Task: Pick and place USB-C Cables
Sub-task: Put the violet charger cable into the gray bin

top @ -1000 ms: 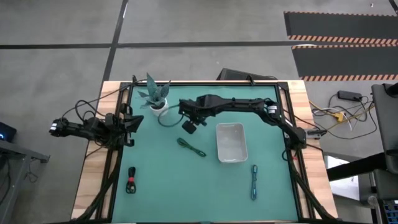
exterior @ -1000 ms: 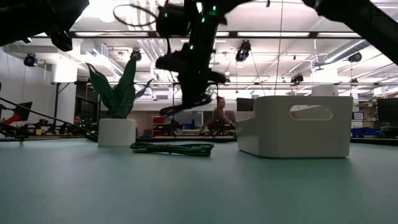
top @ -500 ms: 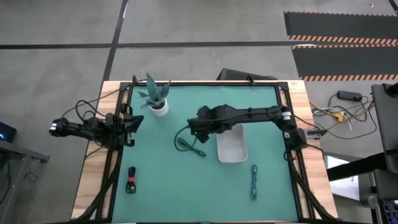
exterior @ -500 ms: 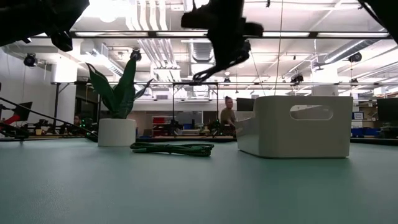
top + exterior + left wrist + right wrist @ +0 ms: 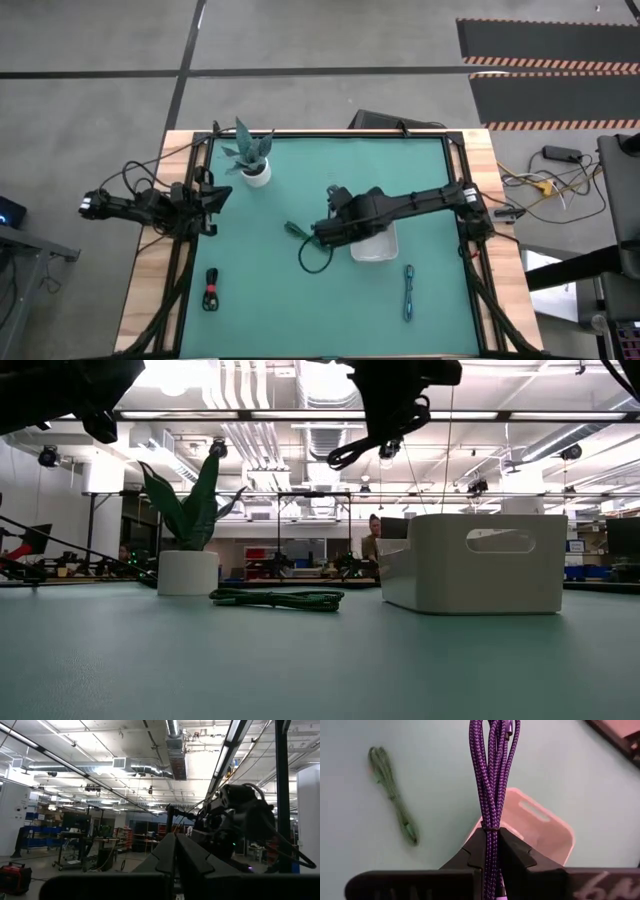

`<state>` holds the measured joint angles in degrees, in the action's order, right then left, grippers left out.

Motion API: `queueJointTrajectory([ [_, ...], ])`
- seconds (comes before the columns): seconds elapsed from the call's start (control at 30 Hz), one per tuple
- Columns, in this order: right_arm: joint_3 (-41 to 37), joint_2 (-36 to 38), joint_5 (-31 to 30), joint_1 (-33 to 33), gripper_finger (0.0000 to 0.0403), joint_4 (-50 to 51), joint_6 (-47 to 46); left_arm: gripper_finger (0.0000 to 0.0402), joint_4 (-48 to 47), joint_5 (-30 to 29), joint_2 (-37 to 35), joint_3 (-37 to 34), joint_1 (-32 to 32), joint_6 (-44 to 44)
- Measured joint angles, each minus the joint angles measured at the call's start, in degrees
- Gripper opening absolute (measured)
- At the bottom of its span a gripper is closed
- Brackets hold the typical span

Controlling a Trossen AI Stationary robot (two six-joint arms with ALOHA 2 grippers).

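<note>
My right gripper [image 5: 325, 240] hangs high over the mat beside the white tray [image 5: 373, 250], shut on a dark navy-purple braided USB-C cable [image 5: 490, 775]. The cable's loop [image 5: 355, 452] dangles well above the table. A dark green cable [image 5: 278, 598] lies flat on the mat left of the tray. A black-and-red cable [image 5: 211, 290] lies near the front left, and a teal cable [image 5: 409, 292] at the front right. My left gripper [image 5: 175, 855] is shut and waits at the table's left edge. My right gripper pinches the bundled strands of the cable [image 5: 490, 832] between its two fingers, several strands together. The fingers slant down from above. The bundle runs on past the fingertips, hangs as a loose loop below them and is lifted clear of the mat and the tray.
A potted plant [image 5: 255, 165] in a white pot stands at the far left of the green mat. The mat's black frame [image 5: 330, 134] runs along its edges. People and shelving show in the room beyond the table.
My right gripper has carried the navy-purple cable from beside the plant toward the table's near edge and the tray, rising and rolling about its wrist as it went. The cable stays held and hangs clear of the mat.
</note>
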<state>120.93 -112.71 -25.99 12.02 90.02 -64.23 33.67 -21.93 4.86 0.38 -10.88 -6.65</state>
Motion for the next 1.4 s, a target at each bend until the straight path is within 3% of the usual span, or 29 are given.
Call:
queueJointTrajectory([
  [0.5,-6.83,1.79,3.94,2.70,0.0024,-0.09,-3.28,0.0000,-0.11,0.00,0.00,-0.02,0.00,0.04],
  [0.77,-20.22,9.85,3.26,2.74,0.0024,-1.20,-6.15,0.0000,-0.17,0.00,-0.02,0.00,0.00,0.15],
  [1.07,-33.39,17.14,3.30,2.74,0.0024,-11.20,-6.36,0.0000,-0.13,0.00,-0.02,0.05,-0.01,0.21],
  [1.4,-34.79,18.58,-3.26,2.72,0.0024,-15.33,-5.23,0.0000,-0.11,-0.01,-0.02,0.07,-0.02,0.22],
])
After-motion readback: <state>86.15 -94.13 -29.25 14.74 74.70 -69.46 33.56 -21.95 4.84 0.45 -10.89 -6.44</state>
